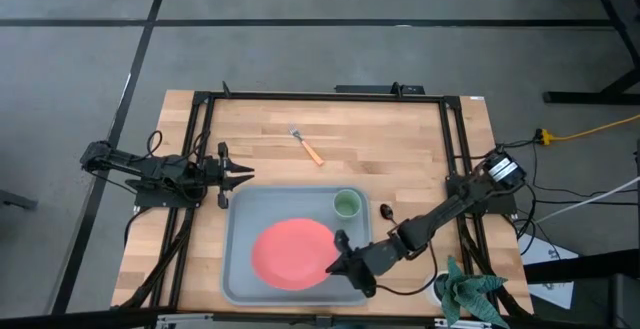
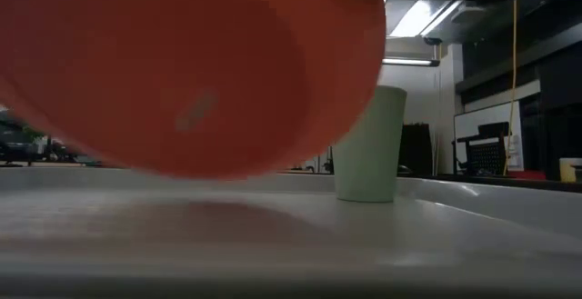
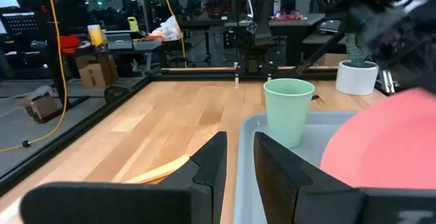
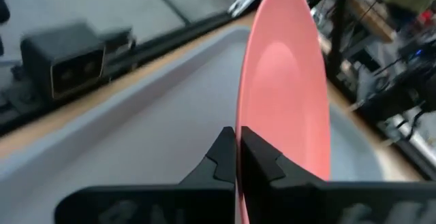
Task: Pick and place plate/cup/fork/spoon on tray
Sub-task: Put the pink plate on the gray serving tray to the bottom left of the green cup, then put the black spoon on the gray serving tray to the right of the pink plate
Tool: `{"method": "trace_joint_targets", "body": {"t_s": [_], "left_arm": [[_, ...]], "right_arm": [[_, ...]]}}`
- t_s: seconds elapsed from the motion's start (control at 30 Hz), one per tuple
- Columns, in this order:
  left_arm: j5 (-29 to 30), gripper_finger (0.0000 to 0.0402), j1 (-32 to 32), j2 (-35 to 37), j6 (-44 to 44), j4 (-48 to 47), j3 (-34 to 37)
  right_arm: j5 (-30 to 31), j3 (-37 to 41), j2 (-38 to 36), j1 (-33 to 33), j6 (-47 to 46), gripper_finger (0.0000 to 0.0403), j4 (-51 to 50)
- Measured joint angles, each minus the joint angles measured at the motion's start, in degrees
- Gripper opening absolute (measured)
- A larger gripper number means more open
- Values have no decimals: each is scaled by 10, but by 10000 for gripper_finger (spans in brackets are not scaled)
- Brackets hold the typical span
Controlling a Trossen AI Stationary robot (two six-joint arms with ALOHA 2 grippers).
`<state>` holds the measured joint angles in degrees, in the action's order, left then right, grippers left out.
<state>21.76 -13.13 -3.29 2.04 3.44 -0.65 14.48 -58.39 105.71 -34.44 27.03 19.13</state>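
The right gripper (image 1: 341,254) is closed tight on the edge of the plate (image 1: 291,253). In the right wrist view its two dark fingers (image 4: 225,157) pinch the thin rim of the plate (image 4: 286,94) with no gap left between them. The plate is coral red and round. It is held up on a slant over the tray (image 1: 240,224), and in the low view the plate (image 2: 182,63) hangs above the tray floor (image 2: 273,235) with its low edge clear of the floor.

On this gripper's side of the plate, in a far corner of the tray, stands the pale-green cup (image 1: 346,204). It is upright, beside the plate and apart from it. In the low view the cup (image 2: 368,144) shows right behind the plate's edge.

A little way from the right gripper, outside the tray on the wood table (image 1: 400,139), lies the dark spoon (image 1: 386,211), close to the right arm. Much farther off, well past the tray, lies the fork (image 1: 306,146) with its orange handle, flat on the table.

The left gripper (image 1: 245,177) waits on the other side, just off the tray's corner. Its fingers (image 3: 211,159) stand a little apart and hold nothing.

Near the right arm's base sits a white pot with a green plant (image 1: 470,291).
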Motion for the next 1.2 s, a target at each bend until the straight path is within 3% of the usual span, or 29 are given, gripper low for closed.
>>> {"method": "trace_joint_targets", "body": {"t_s": [0.13,0.4,0.67,0.93,1.2], "left_arm": [[0,69,0,0,0,0,0],[0,69,0,0,-15,0,0],[0,69,0,0,-16,0,0],[0,69,0,0,-15,0,0],[0,69,0,0,-17,0,0]], "right_arm": [[-16,0,23,0,0,6,-4],[-15,0,42,0,-34,54,-9],[-7,0,42,0,-53,59,-18],[-40,0,42,0,-107,68,-38],[-40,0,42,0,-117,113,-33]]}}
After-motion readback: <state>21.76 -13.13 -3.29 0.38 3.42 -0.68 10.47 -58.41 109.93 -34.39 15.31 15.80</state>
